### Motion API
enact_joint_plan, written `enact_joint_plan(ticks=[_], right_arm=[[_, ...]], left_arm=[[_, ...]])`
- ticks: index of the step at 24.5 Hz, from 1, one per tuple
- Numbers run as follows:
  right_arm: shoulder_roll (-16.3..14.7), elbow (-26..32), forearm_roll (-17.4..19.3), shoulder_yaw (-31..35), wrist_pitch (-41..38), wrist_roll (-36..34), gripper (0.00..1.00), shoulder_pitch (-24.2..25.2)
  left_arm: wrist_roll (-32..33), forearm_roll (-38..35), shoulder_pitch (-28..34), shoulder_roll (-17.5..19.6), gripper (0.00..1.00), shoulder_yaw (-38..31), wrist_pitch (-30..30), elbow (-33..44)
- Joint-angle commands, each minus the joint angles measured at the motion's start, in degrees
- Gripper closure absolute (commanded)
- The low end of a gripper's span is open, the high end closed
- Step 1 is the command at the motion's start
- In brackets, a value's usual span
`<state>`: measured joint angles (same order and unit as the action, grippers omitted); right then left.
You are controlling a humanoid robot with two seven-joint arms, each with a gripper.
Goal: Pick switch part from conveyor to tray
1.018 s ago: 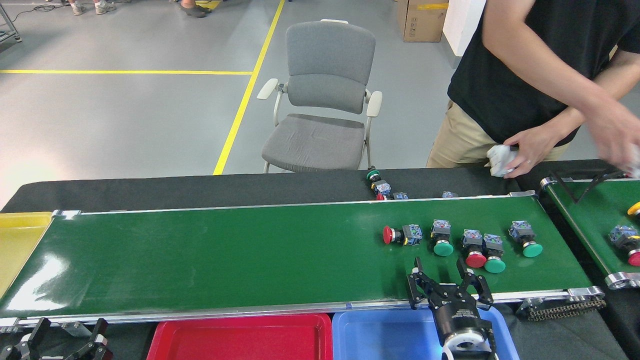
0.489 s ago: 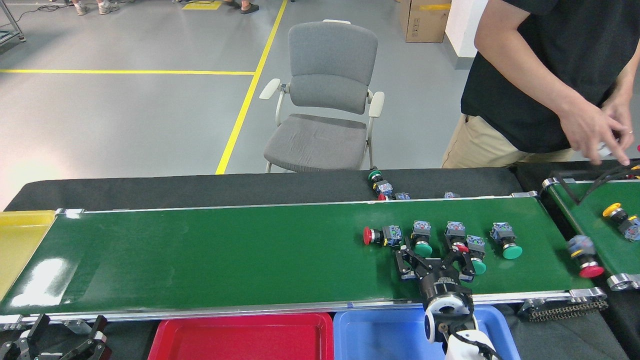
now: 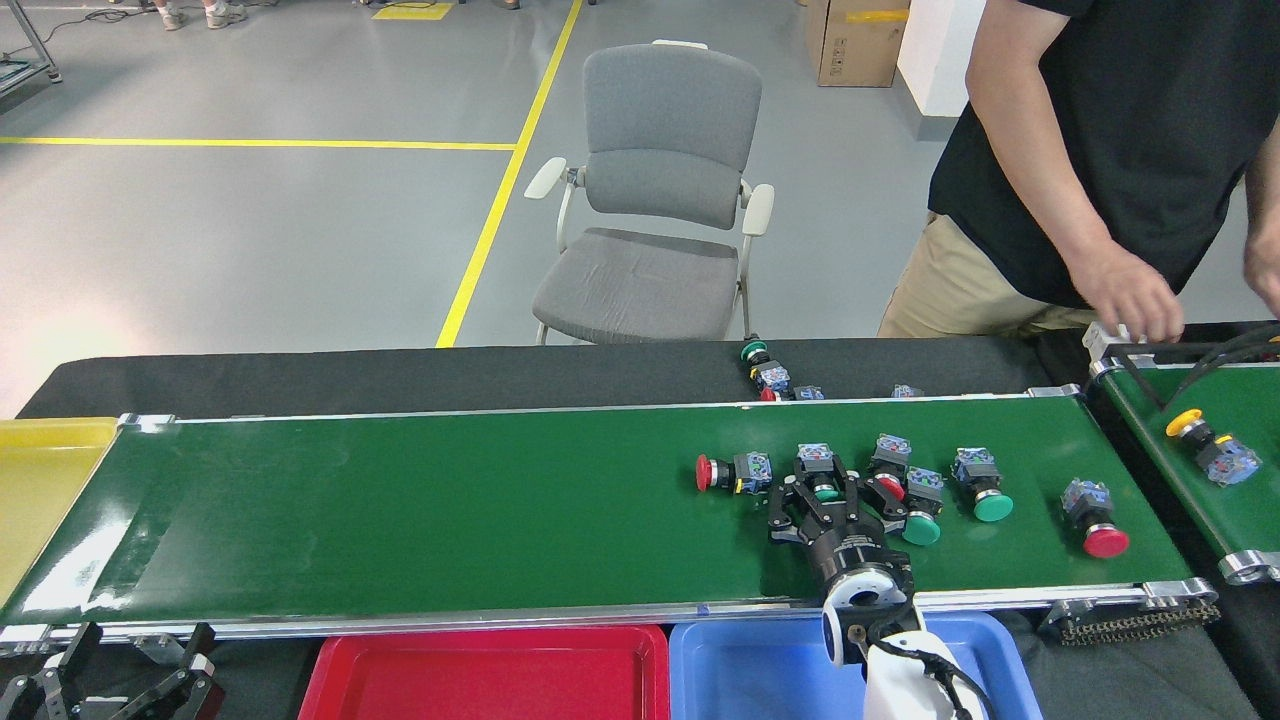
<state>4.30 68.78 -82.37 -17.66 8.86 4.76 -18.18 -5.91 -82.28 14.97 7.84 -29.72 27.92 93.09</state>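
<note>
The conveyor [image 3: 400, 510] is the long glossy green belt across the middle. Several switch parts lie on its right half: a red-capped one on its side [image 3: 725, 472], a green-capped one [image 3: 816, 462], a close pair [image 3: 905, 485], another green one [image 3: 980, 490] and a red one [image 3: 1095, 520]. My right gripper [image 3: 822, 488] reaches over the near rail and stands open, its fingers on either side of the green-capped switch. My left gripper [image 3: 105, 672] sits open at the bottom left, below the belt. A red tray [image 3: 480, 675] and a blue tray [image 3: 750, 665] lie along the near edge.
A yellow tray [image 3: 40, 480] sits at the belt's left end. A shorter green belt [image 3: 1200, 410] at the right carries a yellow-capped switch [image 3: 1205, 440]. A person's hand [image 3: 1130, 300] rests at its far end. Loose switches [image 3: 765, 375] lie on the black table behind; a grey chair [image 3: 660, 200] stands beyond.
The switches have ridden leftward along the belt and a red-capped one has arrived from the right. My right gripper has moved from the near rail forward and left, around the green-capped switch.
</note>
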Motion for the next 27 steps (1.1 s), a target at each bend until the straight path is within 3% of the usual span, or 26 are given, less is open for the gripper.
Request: enact_joint_plan(ticks=[1, 4, 6, 7, 8, 9, 15, 18, 22, 27], right_arm=[[-0.08, 4.70, 0.28, -1.50, -4.03, -0.11, 0.99, 0.95], [0.18, 14.19, 0.28, -7.04, -16.24, -0.19, 0.99, 5.34], [0.27, 17.97, 0.28, -10.73, -26.44, -0.72, 0.91, 7.98], [0.44, 18.23, 0.28, -12.40, -30.48, -0.98, 0.74, 8.60], [0.80, 18.15, 0.28, -14.34, -33.21, -1.69, 0.25, 8.68], [1.41, 17.97, 0.28, -15.92, -33.82, -2.39, 0.00, 8.86], [1.59, 17.62, 0.63, -16.88, -33.82, -2.39, 0.01, 9.83], [1.32, 19.47, 1.51, -8.97, -31.45, -2.48, 0.02, 13.08], [1.76, 20.17, 1.69, 4.65, -18.35, -3.01, 0.03, 18.18], [1.32, 20.52, 1.69, 7.46, -1.49, -13.64, 0.02, 22.83]], left_arm=[[-0.15, 0.19, -0.21, 0.69, 0.00, -0.25, 0.12, 0.51], [-0.15, 0.19, -0.21, 0.77, 0.00, -0.25, 0.38, 0.51], [-0.15, 0.19, -0.30, 0.77, 0.00, -0.25, 0.38, 0.51], [-0.15, 0.19, -0.30, 0.86, 0.00, -0.25, 0.47, 0.51], [-0.15, 0.19, -0.30, 0.86, 0.00, -0.16, 0.56, 0.51], [-0.15, 0.10, -0.38, 0.86, 0.00, -0.16, 0.82, 0.51], [-0.07, 0.01, -0.30, 1.48, 0.00, 1.68, 3.72, 1.13], [-0.07, 0.01, -0.56, 1.65, 0.00, 5.38, 3.99, 1.31], [0.99, -0.43, -3.64, 2.44, 0.00, 11.35, 3.90, 1.22], [7.14, -6.67, -10.58, 0.25, 0.00, 18.21, 2.14, 0.96]])
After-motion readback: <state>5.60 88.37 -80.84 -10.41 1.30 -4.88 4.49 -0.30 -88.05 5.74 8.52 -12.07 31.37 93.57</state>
